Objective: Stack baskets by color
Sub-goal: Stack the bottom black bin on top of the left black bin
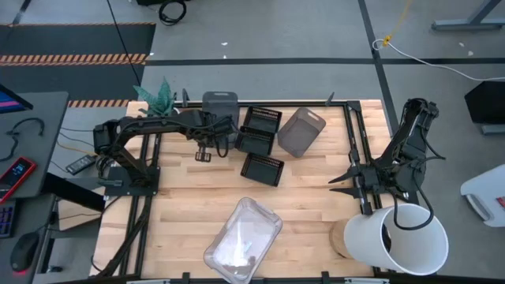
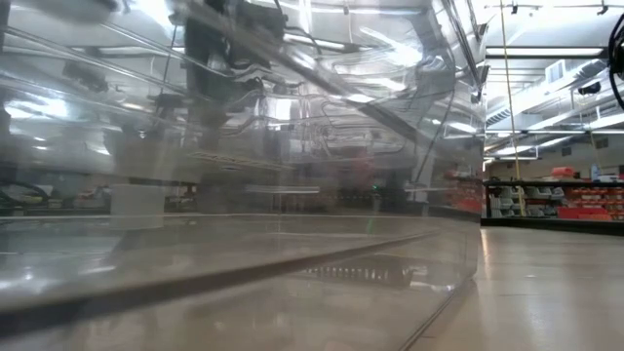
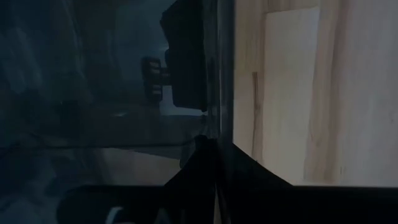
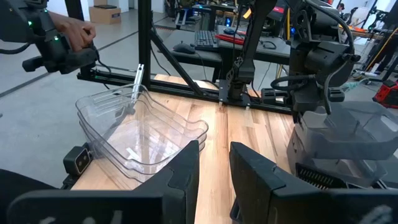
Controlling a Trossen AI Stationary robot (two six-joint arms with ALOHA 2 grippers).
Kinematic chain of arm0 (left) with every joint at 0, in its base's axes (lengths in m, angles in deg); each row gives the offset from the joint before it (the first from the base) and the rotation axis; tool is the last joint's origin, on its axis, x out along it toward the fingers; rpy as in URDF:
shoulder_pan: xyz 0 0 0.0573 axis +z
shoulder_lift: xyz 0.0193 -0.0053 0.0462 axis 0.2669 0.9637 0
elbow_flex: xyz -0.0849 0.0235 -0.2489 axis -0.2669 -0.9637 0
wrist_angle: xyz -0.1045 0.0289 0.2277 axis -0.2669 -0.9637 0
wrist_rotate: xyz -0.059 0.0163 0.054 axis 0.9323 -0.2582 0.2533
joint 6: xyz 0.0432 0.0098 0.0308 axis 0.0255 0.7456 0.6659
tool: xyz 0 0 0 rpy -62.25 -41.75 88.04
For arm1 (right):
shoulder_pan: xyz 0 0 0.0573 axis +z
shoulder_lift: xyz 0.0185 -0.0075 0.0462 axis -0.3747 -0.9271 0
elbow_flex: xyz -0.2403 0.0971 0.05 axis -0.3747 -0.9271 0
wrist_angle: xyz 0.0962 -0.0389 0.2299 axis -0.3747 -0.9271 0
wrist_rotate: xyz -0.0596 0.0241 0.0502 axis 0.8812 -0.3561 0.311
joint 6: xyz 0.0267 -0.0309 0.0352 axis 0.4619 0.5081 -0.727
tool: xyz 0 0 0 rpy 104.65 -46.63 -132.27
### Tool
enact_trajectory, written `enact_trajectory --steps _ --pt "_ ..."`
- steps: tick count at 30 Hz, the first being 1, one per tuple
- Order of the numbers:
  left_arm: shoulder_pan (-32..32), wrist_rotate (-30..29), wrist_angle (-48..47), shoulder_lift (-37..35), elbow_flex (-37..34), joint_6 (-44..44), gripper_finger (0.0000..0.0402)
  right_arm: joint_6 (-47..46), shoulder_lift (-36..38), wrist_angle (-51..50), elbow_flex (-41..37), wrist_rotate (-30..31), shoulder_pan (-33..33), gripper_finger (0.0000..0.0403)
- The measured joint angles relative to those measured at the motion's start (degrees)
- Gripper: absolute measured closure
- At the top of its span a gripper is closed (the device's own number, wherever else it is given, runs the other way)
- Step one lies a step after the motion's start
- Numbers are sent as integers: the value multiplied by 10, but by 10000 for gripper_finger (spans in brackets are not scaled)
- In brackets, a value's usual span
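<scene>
My left gripper (image 1: 213, 130) is shut on a smoky grey basket (image 1: 219, 106) by the table's far edge; its dark wall (image 3: 112, 93) fills most of the left wrist view. Another smoky grey basket (image 1: 301, 130) lies tilted to its right. Three black lattice baskets (image 1: 260, 128) (image 1: 262, 168) sit between them. Nested clear baskets (image 1: 243, 241) rest near the front edge and fill the low view (image 2: 244, 195). My right gripper (image 1: 339, 180) hangs open over the table's right side, with nothing between its fingers (image 4: 186, 171). My left gripper pinches the smoky grey basket's side wall at its rim (image 3: 217, 134), apparently one finger inside and one outside. The fingers come from above, pointing steeply down. Whether the basket stands on the table or hangs clear, I cannot tell.
A big white bucket (image 1: 402, 241) stands at the near right corner. A green plant (image 1: 158, 95) stands at the far left corner. Black frame rails (image 1: 359, 134) run along the table's sides. A person's hand (image 4: 74, 28) shows beyond the table. Bare wood lies mid-table (image 1: 316, 205).
</scene>
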Motion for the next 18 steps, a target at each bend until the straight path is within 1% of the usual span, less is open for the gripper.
enact_trajectory --steps 6,11,18 --pt "0 32 -10 0 0 -18 396 0 0 0 0 0 0 308" --pt "0 54 -27 0 0 -40 378 0 0 0 0 0 0 308" --pt "-1 67 -34 0 0 -57 374 0 0 0 0 0 0 308"
